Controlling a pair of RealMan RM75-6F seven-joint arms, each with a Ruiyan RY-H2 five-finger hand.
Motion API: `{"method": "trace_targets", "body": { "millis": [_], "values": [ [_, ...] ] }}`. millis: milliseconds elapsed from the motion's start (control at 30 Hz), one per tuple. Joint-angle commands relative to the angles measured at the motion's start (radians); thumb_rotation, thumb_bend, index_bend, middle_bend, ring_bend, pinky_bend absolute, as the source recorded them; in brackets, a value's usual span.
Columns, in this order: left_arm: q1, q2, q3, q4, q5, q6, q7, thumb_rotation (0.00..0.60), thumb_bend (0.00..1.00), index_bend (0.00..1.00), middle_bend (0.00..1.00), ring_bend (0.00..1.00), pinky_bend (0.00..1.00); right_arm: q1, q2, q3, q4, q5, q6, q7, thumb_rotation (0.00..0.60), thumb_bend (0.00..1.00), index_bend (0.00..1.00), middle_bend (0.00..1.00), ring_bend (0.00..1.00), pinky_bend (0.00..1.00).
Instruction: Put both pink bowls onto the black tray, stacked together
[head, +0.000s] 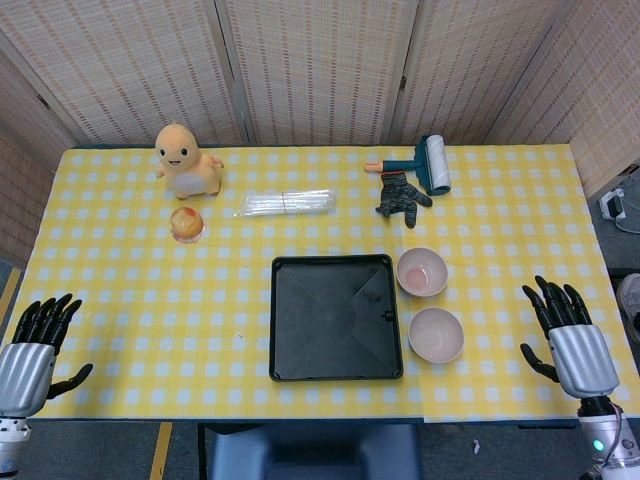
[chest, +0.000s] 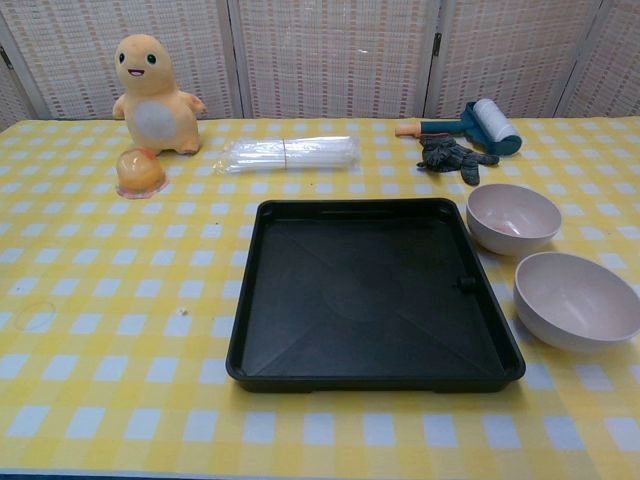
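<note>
Two pink bowls stand upright on the yellow checked cloth just right of the black tray (head: 336, 317) (chest: 372, 292). The far bowl (head: 422, 271) (chest: 513, 217) sits beside the tray's upper right corner. The near bowl (head: 436, 334) (chest: 576, 298) sits beside its lower right corner. Nothing lies in the tray. My right hand (head: 566, 333) hovers at the table's right front edge, fingers spread and holding nothing, well right of the near bowl. My left hand (head: 33, 345) is at the left front edge, fingers spread, holding nothing. Neither hand shows in the chest view.
At the back left stand an orange plush toy (head: 184, 159) (chest: 153, 94) and a small orange domed item (head: 187, 224) (chest: 140, 173). A clear plastic packet (head: 286, 204) (chest: 290, 154) lies behind the tray. A dark glove (head: 401, 193) (chest: 453, 156) and a lint roller (head: 428, 163) (chest: 478, 125) lie at the back right.
</note>
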Motion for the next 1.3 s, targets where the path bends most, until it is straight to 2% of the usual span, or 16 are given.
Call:
{"method": "trace_targets", "body": {
  "millis": [33,233,400,633,833,1100,1300],
  "values": [
    [-0.002,0.002,0.0,-0.006,-0.009,-0.01,0.005,0.6,0.23,0.01,0.07,0.04,0.0,0.002,0.002,-0.001,-0.001,0.004,-0.007,-0.003,0.6,0.34,0.0,0.0,0.0,0.0],
    [-0.01,-0.003,-0.001,-0.009,0.0,-0.015,0.001,0.6,0.23,0.01,0.07,0.04,0.0,-0.006,0.017,-0.018,-0.009,-0.012,-0.004,-0.007,0.6,0.34,0.0,0.0,0.0,0.0],
    [-0.014,-0.002,-0.001,-0.013,0.019,-0.003,-0.018,0.6,0.23,0.01,0.07,0.04,0.0,-0.014,0.04,-0.063,-0.023,-0.065,-0.012,0.01,0.6,0.34,0.01,0.0,0.0,0.0],
    [-0.019,0.011,0.003,-0.012,0.016,-0.016,-0.06,0.6,0.22,0.01,0.07,0.04,0.0,0.001,0.011,-0.104,0.039,-0.137,-0.042,-0.01,0.6,0.34,0.29,0.0,0.0,0.0],
    [-0.008,0.029,0.013,-0.029,0.045,0.015,-0.071,0.6,0.22,0.03,0.07,0.04,0.0,0.051,-0.066,-0.097,0.134,-0.169,-0.091,0.008,0.6,0.34,0.44,0.0,0.0,0.0],
    [0.006,0.045,0.015,-0.034,0.037,0.031,-0.093,0.6,0.22,0.03,0.07,0.04,0.0,0.127,-0.157,-0.075,0.221,-0.156,-0.181,0.032,0.6,0.34,0.47,0.0,0.0,0.0],
    [0.014,0.055,0.012,-0.033,0.039,0.048,-0.108,0.6,0.22,0.02,0.07,0.04,0.0,0.163,-0.201,-0.078,0.253,-0.136,-0.248,0.022,0.6,0.34,0.47,0.0,0.0,0.0]
  ]
}}
